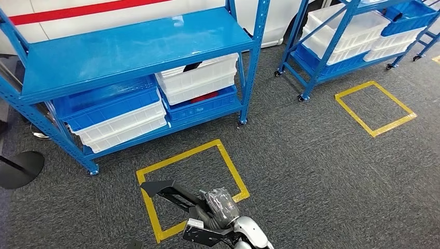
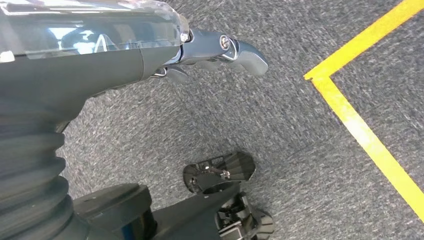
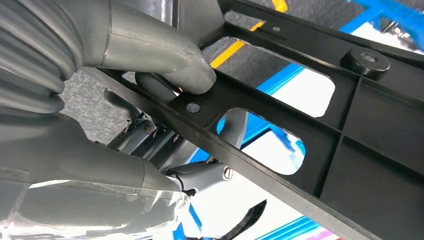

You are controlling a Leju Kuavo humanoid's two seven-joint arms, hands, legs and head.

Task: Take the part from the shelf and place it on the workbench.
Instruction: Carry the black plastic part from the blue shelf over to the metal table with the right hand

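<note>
The right hand [image 1: 220, 207] holds the part [image 1: 171, 192], a flat black plastic frame with cut-out windows. In the right wrist view the thick grey thumb [image 3: 170, 60] presses on one face of the part [image 3: 310, 125] while the darker fingers [image 3: 210, 172] close against the opposite face, so the part is clamped between them.

Reference landmark: the yellow tape square [image 1: 228, 161] on the grey carpet [image 1: 321, 171].
- The part is held above this square, inside its outline, extending from the right hand toward the square's far-left corner.
- The near blue shelf [image 1: 129, 49] stands just beyond the square. Its lower level carries white bins [image 1: 200, 80] and blue bins [image 1: 109, 101].
- A second blue shelf [image 1: 332, 46] on castors stands well apart from the square, on the far side, loaded with further white and blue bins.
- A second yellow tape square [image 1: 376, 109] lies in front of that shelf.

The left hand [image 2: 220, 50] hangs above the carpet [image 2: 280, 140], near a corner of yellow tape [image 2: 350, 115]. Its visible fingers [image 2: 245, 52] extend straight and hold nothing; how far apart they stand cannot be told from the left wrist view.
</note>
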